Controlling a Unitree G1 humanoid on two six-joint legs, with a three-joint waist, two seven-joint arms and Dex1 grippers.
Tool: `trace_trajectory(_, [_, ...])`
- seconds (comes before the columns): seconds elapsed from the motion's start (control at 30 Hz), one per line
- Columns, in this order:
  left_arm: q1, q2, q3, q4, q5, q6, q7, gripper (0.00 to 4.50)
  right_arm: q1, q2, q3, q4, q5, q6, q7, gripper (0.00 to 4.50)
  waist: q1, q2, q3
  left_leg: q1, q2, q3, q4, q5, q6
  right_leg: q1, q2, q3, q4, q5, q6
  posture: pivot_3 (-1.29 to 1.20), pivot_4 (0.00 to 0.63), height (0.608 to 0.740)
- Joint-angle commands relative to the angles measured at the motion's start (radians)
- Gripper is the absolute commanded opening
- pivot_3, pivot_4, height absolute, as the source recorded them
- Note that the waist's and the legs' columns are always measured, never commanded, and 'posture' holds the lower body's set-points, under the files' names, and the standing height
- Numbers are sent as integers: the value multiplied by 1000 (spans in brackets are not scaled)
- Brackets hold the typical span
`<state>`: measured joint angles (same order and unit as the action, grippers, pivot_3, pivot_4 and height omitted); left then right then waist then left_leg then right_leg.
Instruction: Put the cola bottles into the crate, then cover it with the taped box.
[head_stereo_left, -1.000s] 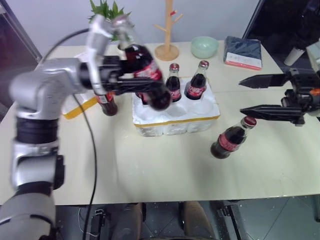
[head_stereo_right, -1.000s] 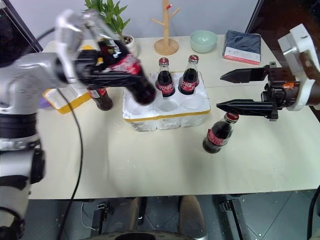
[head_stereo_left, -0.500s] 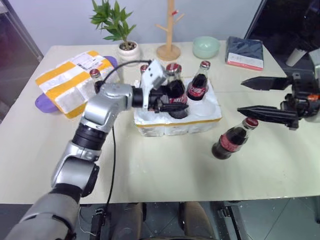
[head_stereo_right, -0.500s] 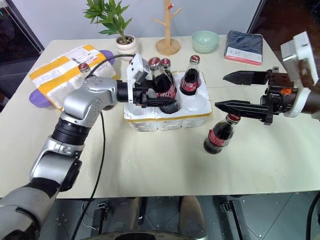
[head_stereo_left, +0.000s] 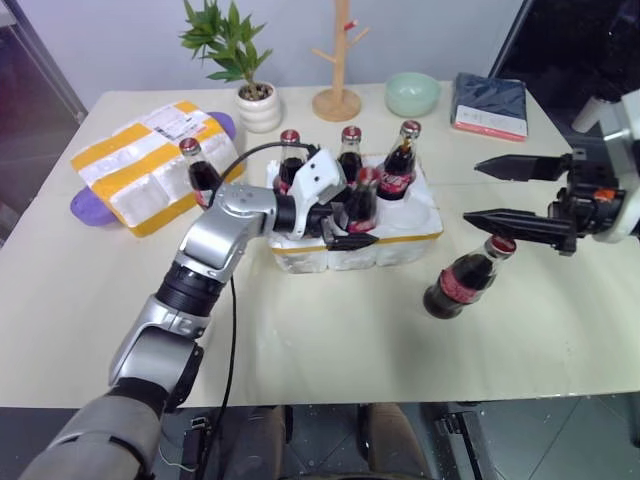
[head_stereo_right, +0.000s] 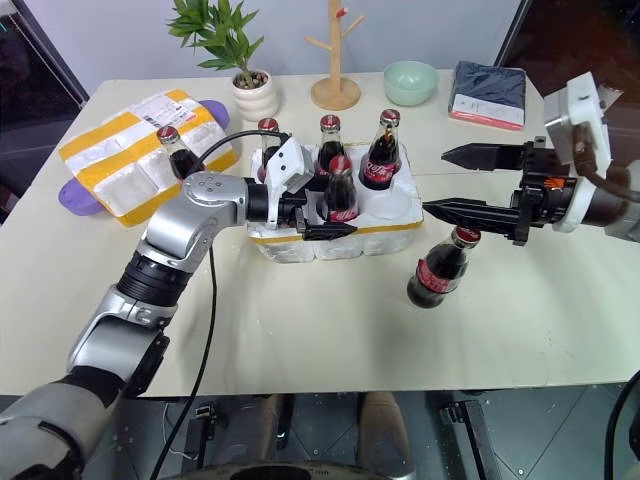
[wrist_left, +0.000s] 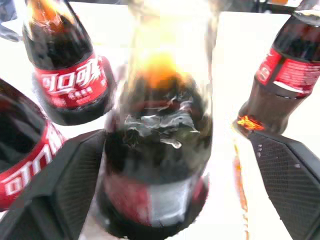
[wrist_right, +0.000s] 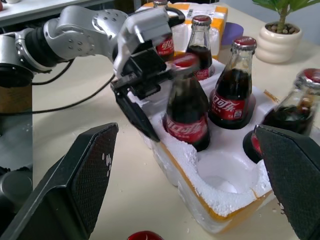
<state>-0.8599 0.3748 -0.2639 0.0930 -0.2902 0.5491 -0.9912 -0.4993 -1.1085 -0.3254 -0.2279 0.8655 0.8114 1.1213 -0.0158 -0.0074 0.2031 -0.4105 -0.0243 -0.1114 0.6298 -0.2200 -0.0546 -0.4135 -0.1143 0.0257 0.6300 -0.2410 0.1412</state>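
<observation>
Your left gripper (head_stereo_right: 330, 212) reaches in from the left over the crate (head_stereo_right: 335, 238), fingers spread wide on either side of a cola bottle (head_stereo_right: 342, 192) standing in the middle well of the near row. The right wrist view shows a gap between the near finger (wrist_right: 134, 114) and the glass; the left wrist view shows both pads flanking the bottle, though you cannot tell whether either pad touches it.

Crate: sits mid-table, yellow tape strip along its near upper edge. Three more bottles stand upright in the far row: far-left bottle (head_stereo_right: 267, 138), far-middle bottle (head_stereo_right: 329, 143), far-right bottle (head_stereo_right: 381, 151). The near-right well (wrist_right: 220, 184) is bare white foam.

Outside the crate: one bottle (head_stereo_right: 174, 151) stands on the table to the left of the crate, just beside the taped box (head_stereo_right: 140, 150). Another, the loose bottle (head_stereo_right: 437, 268), stands right of the crate and nearer you, leaning with its cap toward the right.

Your right gripper (head_stereo_right: 468, 182) hangs above the table right of the crate, fingers parted wide and holding nothing; its near finger tip is just above the loose bottle's cap.

Taped box: lies at the far left, on a purple object (head_stereo_right: 72, 195).

Far edge: potted plant (head_stereo_right: 237, 60), wooden stand (head_stereo_right: 333, 60), green bowl (head_stereo_right: 408, 81), dark book (head_stereo_right: 490, 94).
</observation>
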Motion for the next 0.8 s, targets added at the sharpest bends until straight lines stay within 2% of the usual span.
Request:
trace_trajectory(0.03, [27, 73, 121, -172, -101, 78, -19, 4476, -42, -2, 7, 14, -20, -35, 14, 4500, -5, 0, 0, 0, 0, 0, 0, 0, 0, 0, 0, 0, 0, 0, 0, 0, 150, 739])
trace_trajectory(0.13, [77, 159, 228, -310, -218, 185, -29, 4476, -57, 3, 26, 24, -30, -43, 24, 4500, -4, 0, 0, 0, 0, 0, -1, 0, 0, 0, 0, 0, 0, 0, 0, 0, 150, 739])
trace_trajectory(0.3, [243, 349, 507, -515, -423, 370, 1, 4476, -67, 17, 56, 42, -52, -62, 47, 4500, -7, 0, 0, 1, 1, -1, -1, 0, 0, 0, 0, 0, 0, 0, 0, 0, 150, 739])
trace_trajectory(0.4, [357, 404, 643, -579, -497, 428, 58, 4476, -75, 23, 68, 57, -65, -72, 61, 4500, -2, 0, 0, 1, 1, -1, -1, 0, 0, 0, 1, 0, 0, 0, 0, 0, 150, 739])
trace_trajectory(0.5, [499, 402, 727, -600, -426, 433, 208, 4476, -94, 26, 85, 75, -81, -83, 79, 4500, 4, 0, 0, 1, 0, -1, 0, 0, 0, 3, 0, 0, -1, 0, 0, 0, 150, 739])
trace_trajectory(0.57, [556, 392, 727, -589, -347, 401, 312, 4476, -104, 22, 97, 84, -95, -92, 95, 4500, 5, 0, 0, 2, 0, -1, 0, 0, 0, 4, 0, 0, -1, 0, 0, 0, 150, 739])
trace_trajectory(0.67, [576, 368, 703, -555, -268, 348, 417, 4476, -118, 15, 114, 98, -118, -105, 115, 4500, 6, 0, 0, 2, 0, -2, 0, 0, 0, 4, 0, 0, -1, 0, 0, 0, 150, 739])
trace_trajectory(0.8, [526, 314, 649, -453, -173, 264, 531, 4476, -155, 14, 127, 128, -137, -106, 127, 4500, 4, 0, 0, 3, 0, -2, 0, 0, 0, 4, 0, 0, -1, 0, 0, 0, 150, 739])
